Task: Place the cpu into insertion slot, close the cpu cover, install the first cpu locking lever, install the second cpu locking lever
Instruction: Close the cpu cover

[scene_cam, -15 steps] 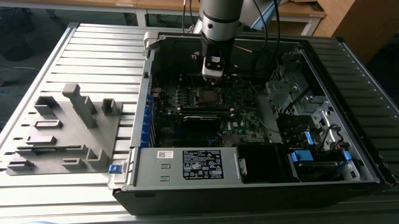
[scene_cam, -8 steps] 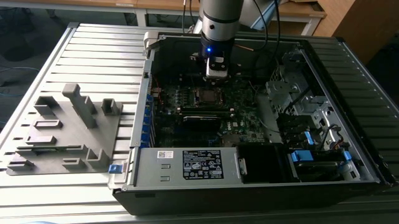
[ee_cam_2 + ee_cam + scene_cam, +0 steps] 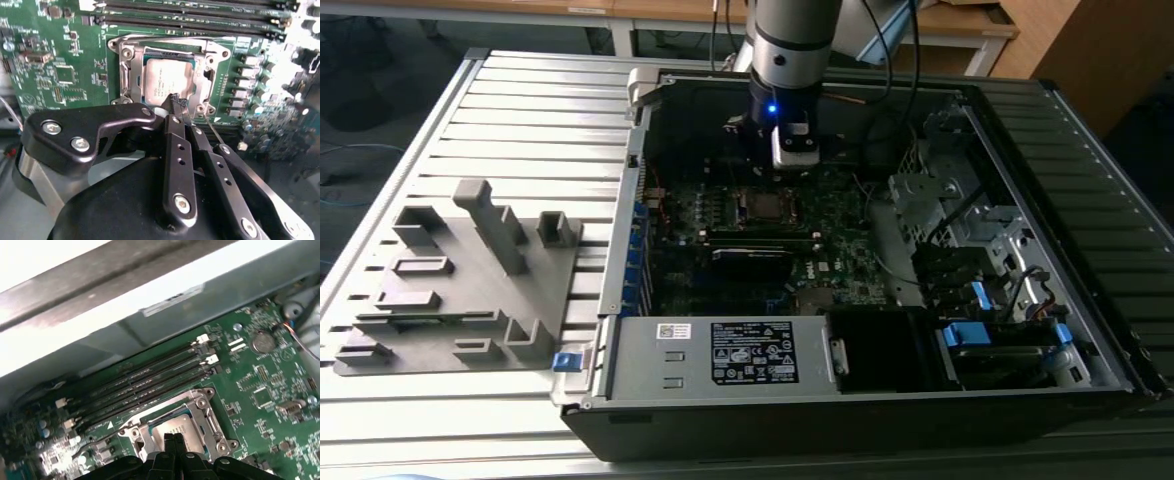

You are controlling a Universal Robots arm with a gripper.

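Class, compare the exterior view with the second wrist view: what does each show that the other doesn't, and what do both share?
The exterior view adds the open computer case, the grey fixture tray beside it on the exterior view's left, the labelled power supply and the arm's column.
The second wrist view adds the cpu with its silver top up, the cpu cover framing it, and the gripper shut, its tips at the chip's edge.
Both share the green board and the insertion slot under the arm.

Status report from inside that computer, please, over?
Gripper shut, tips at the cpu's edge. Cpu cover lies flat around it. Nothing blocking.
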